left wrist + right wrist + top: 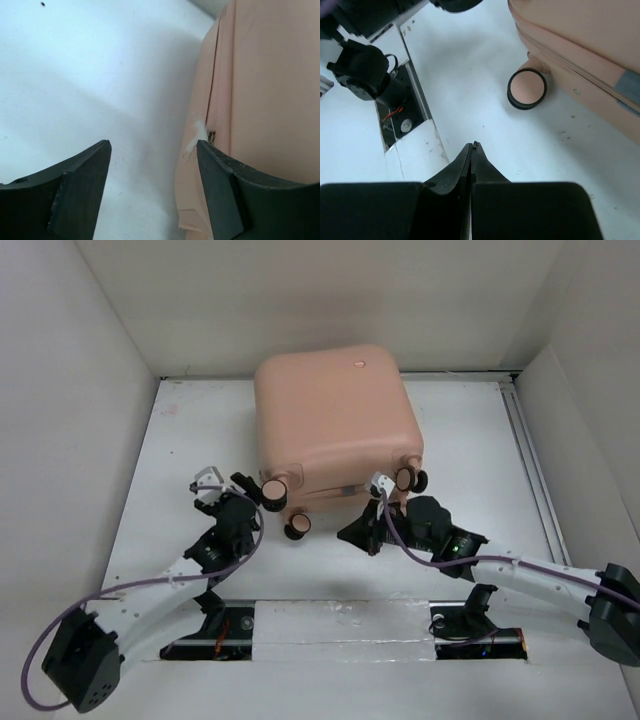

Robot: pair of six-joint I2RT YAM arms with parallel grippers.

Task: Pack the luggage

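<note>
The luggage point(335, 420) is a closed peach-pink hard-shell suitcase lying flat at the back middle of the table, its caster wheels point(296, 526) facing me. My left gripper point(250, 490) is at its near left corner. In the left wrist view it point(152, 145) stands open, with only bare table and the shell's edge between the fingers. The right finger point(225, 190) sits against the luggage's point(265, 75) side beside the zipper seam point(212, 100). My right gripper point(352, 531) hovers below the wheeled edge, shut point(472, 146) on nothing. One wheel point(526, 89) lies ahead of it.
White walls box in the table on the left, back and right. A metal rail point(525, 460) runs along the right side. A taped strip point(340, 630) spans the near edge between the arm bases. The left arm point(365, 70) shows in the right wrist view.
</note>
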